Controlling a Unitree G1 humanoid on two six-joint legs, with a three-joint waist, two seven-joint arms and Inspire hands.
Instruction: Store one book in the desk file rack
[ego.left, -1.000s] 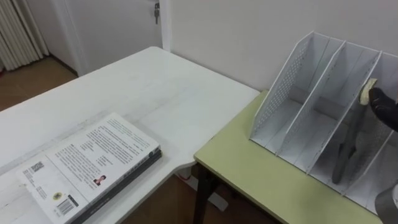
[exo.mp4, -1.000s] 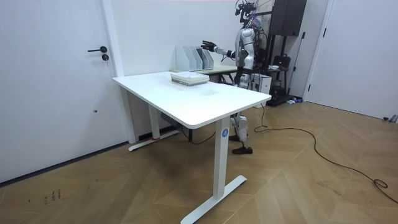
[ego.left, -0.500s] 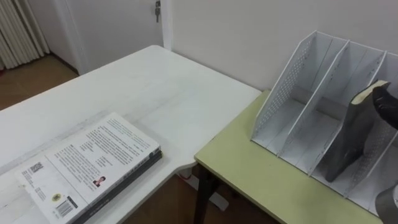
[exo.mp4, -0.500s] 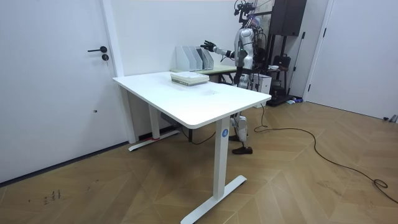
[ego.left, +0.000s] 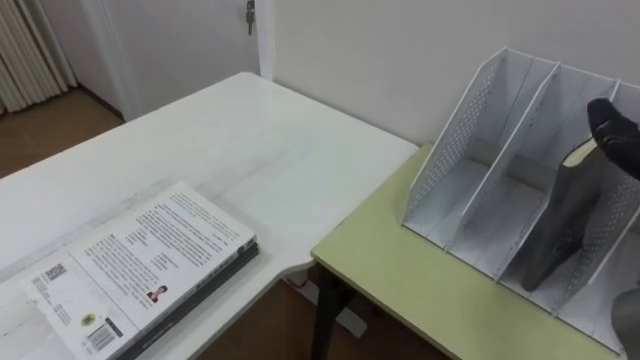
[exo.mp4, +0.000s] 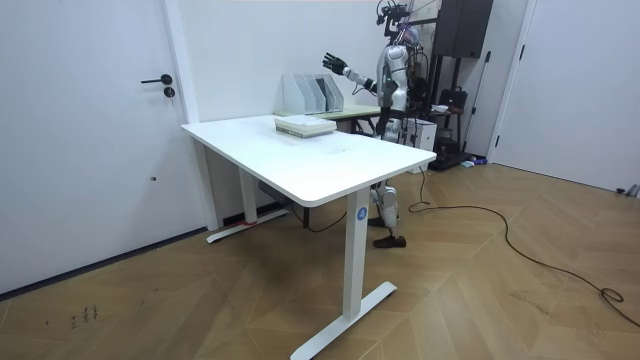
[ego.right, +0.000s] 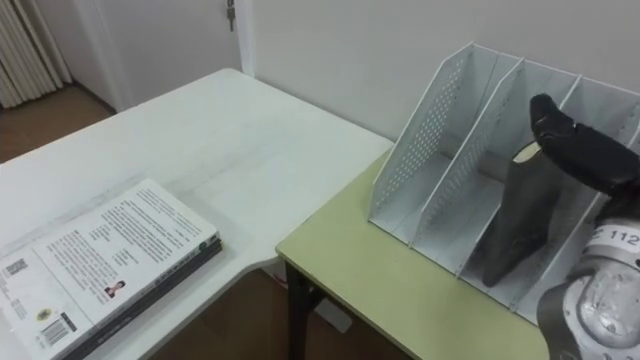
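One dark grey book (ego.left: 558, 215) leans in the white perforated file rack (ego.left: 470, 140), third compartment from the left, on the green tabletop (ego.left: 420, 285). The right hand (ego.left: 615, 135) is just above it, fingers straight, holding nothing. Room view: the robot stands at this tabletop.

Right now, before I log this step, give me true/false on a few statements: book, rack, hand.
1. A dark book stands leaning inside a compartment of the file rack. True.
2. The file rack sits on the white table. False: it sits on the green desk beside that table.
3. The right hand is curled round the dark book. False: its fingers are open, at the book's top edge.
4. A stack of books lies flat on the white table. True.
5. The dark book is in the rack's leftmost compartment. False: that one is empty, and the book is two compartments further right.
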